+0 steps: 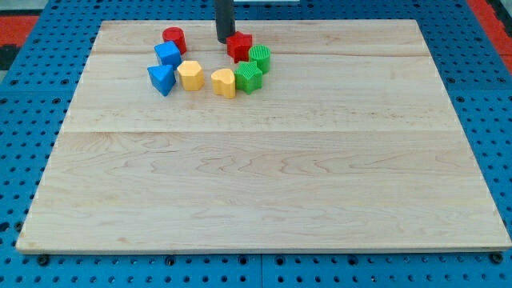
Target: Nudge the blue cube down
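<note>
The blue cube (168, 54) sits near the view's top left of the wooden board (264, 176), just below a red cylinder (174, 38). A second blue block, wedge-like (161, 78), lies just below the cube. My tip (223, 41) stands at the view's top, right of the blue cube by about a block's width and just left of a red star-like block (239, 46). It touches no blue block.
A yellow hexagonal block (190, 75) and a yellow heart-like block (224, 82) lie below my tip. Two green blocks (249, 78) (260, 58) sit to their right. A blue pegboard (32, 104) surrounds the board.
</note>
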### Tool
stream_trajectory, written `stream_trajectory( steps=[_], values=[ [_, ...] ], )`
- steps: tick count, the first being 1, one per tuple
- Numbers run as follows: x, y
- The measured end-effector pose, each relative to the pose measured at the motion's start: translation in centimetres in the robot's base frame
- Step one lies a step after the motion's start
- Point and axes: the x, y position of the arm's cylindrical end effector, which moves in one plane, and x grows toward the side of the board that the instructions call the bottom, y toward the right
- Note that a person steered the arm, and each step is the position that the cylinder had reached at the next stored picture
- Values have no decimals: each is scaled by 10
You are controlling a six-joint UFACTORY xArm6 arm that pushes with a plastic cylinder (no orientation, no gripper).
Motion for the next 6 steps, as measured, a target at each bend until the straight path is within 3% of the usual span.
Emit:
stream_trajectory(
  steps=[1,3,6],
  values=[
    [-14,-4],
    [46,-25],
    [84,-58]
  ],
)
